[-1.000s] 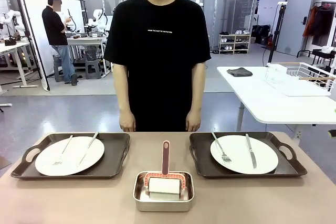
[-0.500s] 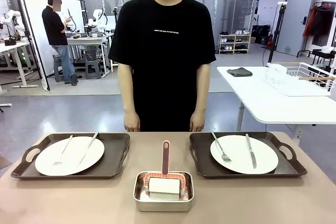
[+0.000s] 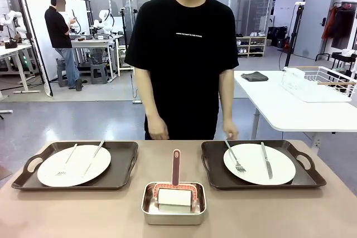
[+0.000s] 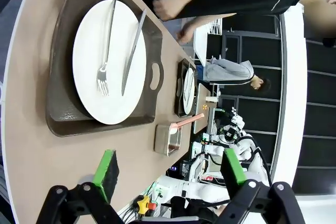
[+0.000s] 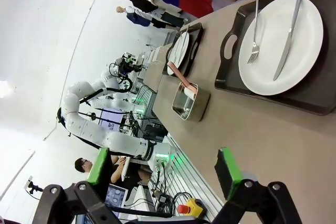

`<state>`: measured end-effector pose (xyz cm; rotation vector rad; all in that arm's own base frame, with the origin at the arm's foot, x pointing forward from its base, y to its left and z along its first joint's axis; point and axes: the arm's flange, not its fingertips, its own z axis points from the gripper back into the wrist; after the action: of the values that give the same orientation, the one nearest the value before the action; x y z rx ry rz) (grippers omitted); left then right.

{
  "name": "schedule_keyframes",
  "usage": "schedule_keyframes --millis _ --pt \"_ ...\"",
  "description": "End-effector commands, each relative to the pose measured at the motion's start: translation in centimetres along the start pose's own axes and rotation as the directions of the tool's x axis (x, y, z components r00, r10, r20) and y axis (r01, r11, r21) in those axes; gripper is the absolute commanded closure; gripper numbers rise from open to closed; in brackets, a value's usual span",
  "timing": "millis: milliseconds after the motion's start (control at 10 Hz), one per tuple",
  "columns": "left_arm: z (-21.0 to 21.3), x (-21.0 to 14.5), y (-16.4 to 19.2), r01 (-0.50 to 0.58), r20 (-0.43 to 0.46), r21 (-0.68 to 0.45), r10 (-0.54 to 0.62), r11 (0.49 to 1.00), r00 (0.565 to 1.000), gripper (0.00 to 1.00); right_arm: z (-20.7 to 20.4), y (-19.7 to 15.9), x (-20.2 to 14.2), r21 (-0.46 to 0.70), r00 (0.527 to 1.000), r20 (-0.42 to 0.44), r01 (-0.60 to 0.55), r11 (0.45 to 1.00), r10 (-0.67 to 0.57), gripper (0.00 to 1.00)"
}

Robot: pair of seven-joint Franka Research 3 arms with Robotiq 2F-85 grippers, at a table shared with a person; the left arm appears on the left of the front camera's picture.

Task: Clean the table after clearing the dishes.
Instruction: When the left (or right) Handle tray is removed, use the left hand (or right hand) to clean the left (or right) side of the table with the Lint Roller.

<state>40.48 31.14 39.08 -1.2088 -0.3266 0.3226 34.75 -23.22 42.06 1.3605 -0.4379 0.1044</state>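
Wide tan-brown tabletop: matt, smooth, laminate look. Left dark brown rectangular tray and right dark brown rectangular tray: plastic look, fine grainy texture, dull sheen. Left round white plate and right round white plate: smooth, glazed, slightly glossy. Silver fork and silver knife on right plate: polished metal. Small rectangular steel pan: brushed metal, reflective rim. Roller's salmon-pink handle: smooth plastic; its white roll matt. Person's black T-shirt: matt cloth.

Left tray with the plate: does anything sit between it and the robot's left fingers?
Nothing visible does: bare table lies between the open left fingers and the left tray; the steel pan sits off to the side.
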Motion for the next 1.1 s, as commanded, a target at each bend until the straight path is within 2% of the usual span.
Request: schedule_keyframes --millis 0,1000 --pt "0.17 -0.22 0.06 -0.001 0.002 -0.003 0.001 1.000 1.000 0.00 -0.04 0.30 0.01 0.003 1.000 0.000 0.003 1.000 -0.003 0.00" --pt "0.17 -0.22 0.06 -0.001 0.002 -0.003 0.001 1.000 1.000 0.00 -0.04 0.30 0.01 0.003 1.000 0.000 0.003 1.000 -0.003 0.00"
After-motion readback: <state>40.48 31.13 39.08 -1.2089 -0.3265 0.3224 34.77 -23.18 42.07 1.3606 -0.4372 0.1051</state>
